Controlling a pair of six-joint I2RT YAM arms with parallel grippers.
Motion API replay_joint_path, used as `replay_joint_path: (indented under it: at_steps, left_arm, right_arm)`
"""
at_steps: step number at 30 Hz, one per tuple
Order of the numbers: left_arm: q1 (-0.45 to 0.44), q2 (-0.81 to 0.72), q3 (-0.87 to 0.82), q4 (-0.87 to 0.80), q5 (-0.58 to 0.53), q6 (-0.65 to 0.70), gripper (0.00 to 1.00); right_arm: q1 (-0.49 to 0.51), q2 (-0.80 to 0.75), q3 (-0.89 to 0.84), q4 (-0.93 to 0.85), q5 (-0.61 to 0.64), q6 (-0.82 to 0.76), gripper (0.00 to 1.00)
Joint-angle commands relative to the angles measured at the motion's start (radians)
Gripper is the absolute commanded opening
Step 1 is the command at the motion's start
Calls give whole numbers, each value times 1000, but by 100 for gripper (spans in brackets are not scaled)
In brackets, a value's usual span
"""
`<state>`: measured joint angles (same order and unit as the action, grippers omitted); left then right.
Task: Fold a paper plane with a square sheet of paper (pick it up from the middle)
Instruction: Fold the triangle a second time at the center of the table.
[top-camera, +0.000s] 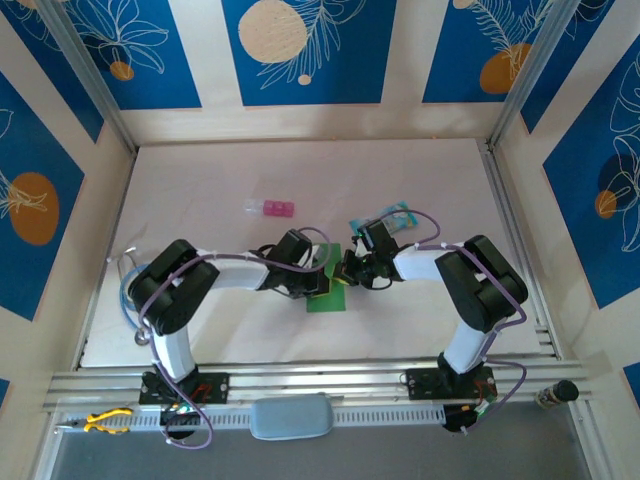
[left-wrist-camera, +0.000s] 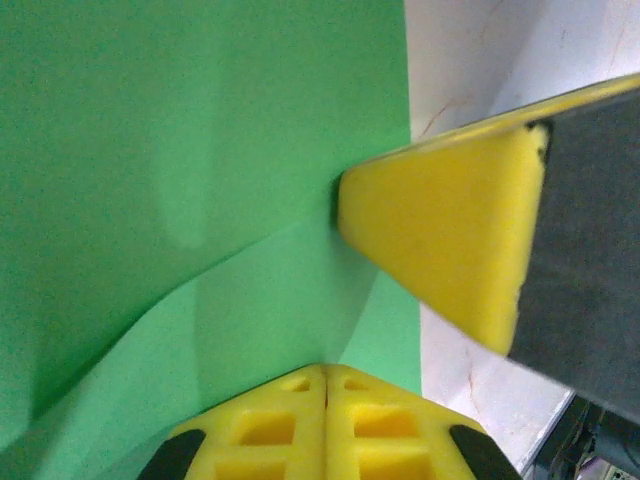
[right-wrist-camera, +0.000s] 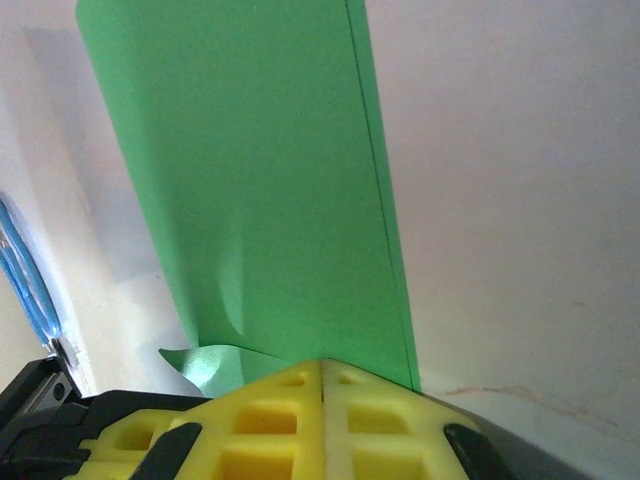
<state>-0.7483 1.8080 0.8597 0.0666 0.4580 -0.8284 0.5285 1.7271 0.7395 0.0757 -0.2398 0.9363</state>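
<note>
The square sheet of paper (top-camera: 325, 300) is bright green and lies folded on the white table between the two arms. My left gripper (top-camera: 320, 280) is shut, its yellow fingertips (left-wrist-camera: 325, 375) down against the green paper (left-wrist-camera: 200, 200), where one layer bulges up. My right gripper (top-camera: 346, 273) is shut too, tips (right-wrist-camera: 323, 366) about midway along the right side of the folded sheet (right-wrist-camera: 260, 200), which has a long crease near its right edge. A yellow finger of the right gripper (left-wrist-camera: 440, 235) presses the paper close in front of the left one. No paper shows between either pair of fingers.
A small pink block (top-camera: 272, 208) lies farther back on the white table (top-camera: 220, 320). A pale blue printed packet (top-camera: 392, 216) sits behind the right wrist, its edge (right-wrist-camera: 25, 290) showing at left. Panel walls enclose the table on three sides.
</note>
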Motion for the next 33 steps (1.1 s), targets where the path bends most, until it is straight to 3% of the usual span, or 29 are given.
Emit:
replay_joint_path:
  at_steps: [1, 33]
  left_arm:
    - [-1, -42, -53, -66, -23, 28, 4]
    - [24, -330, -326, -99, -40, -9, 6]
  right_arm:
    - [5, 52, -14, -94, 51, 0, 0]
    - [7, 51, 0, -113, 49, -10, 0]
